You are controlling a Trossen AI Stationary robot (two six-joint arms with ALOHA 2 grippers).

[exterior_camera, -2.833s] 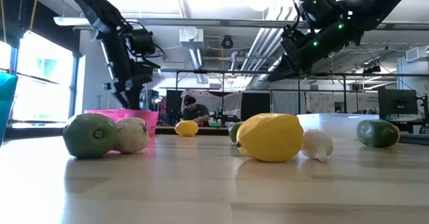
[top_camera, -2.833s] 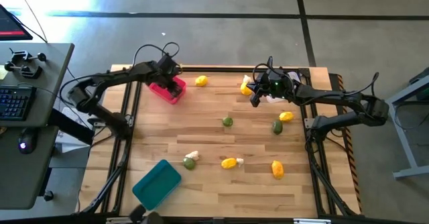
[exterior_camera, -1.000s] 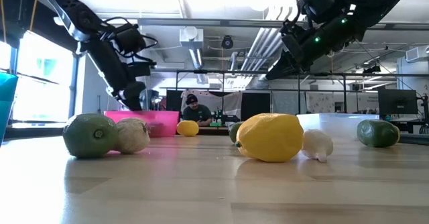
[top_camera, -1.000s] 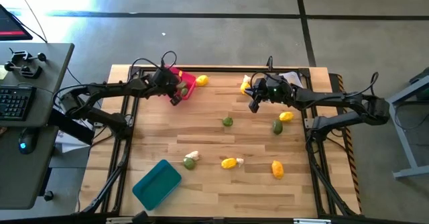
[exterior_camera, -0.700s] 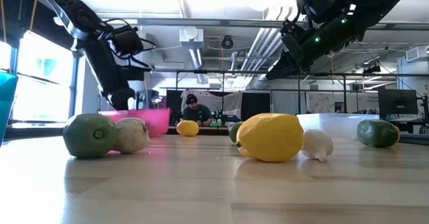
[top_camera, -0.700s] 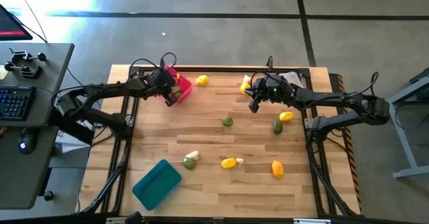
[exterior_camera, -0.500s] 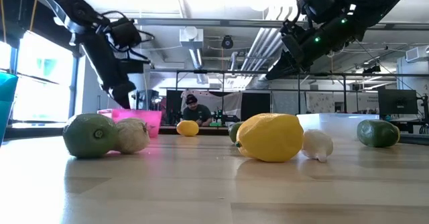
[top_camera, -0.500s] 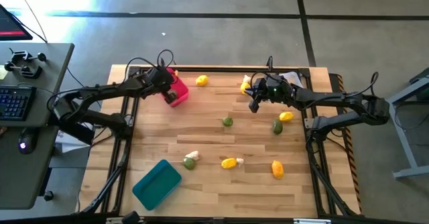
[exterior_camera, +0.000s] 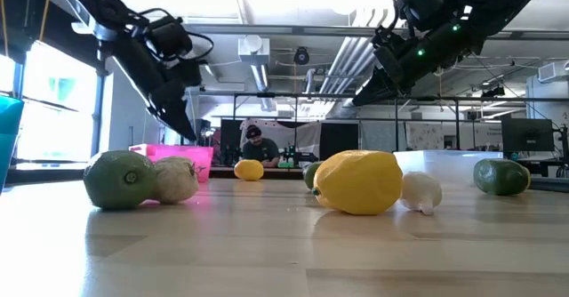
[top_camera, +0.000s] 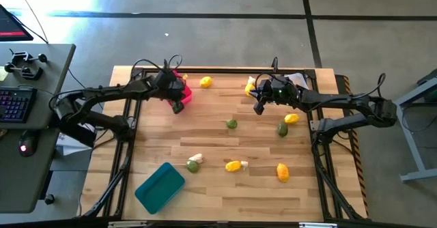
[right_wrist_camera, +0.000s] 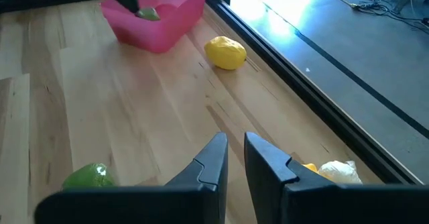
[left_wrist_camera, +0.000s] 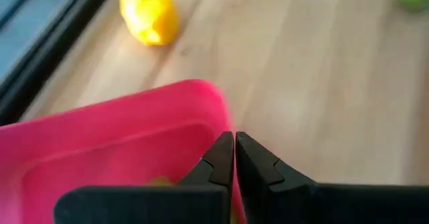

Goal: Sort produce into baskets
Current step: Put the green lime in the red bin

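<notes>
The pink basket (top_camera: 180, 87) stands at the table's far left, with a green piece (right_wrist_camera: 148, 13) inside. My left gripper (top_camera: 179, 101) is shut at its rim. My right gripper (top_camera: 259, 106) hovers above the far middle of the table, narrowly open and empty. The whitish basket (top_camera: 295, 78) lies under the right arm at the far right. The teal basket (top_camera: 160, 186) lies at the near left. Lemons (top_camera: 205, 82), green pieces (top_camera: 232, 124) and a white bulb (exterior_camera: 175, 180) lie loose on the wood. My left gripper pinches the pink basket's side wall (left_wrist_camera: 225, 120) at a corner of the rim, seemingly one finger inside and one outside. The fingers (exterior_camera: 190, 130) slant down from above and from the left. The basket sits level with its bottom on the table.
Loose produce is scattered over the table's middle and near right: a lemon (exterior_camera: 358, 182) with a white bulb (exterior_camera: 420, 192), a green piece (exterior_camera: 120, 180) and another green one (exterior_camera: 500, 176). A lemon (left_wrist_camera: 149, 13) lies just beyond the pink basket. A person sits in the room behind.
My left gripper has closed on the pink basket's rim and turned the basket a little on the wood. The left wrist has swung and tipped over the basket.
</notes>
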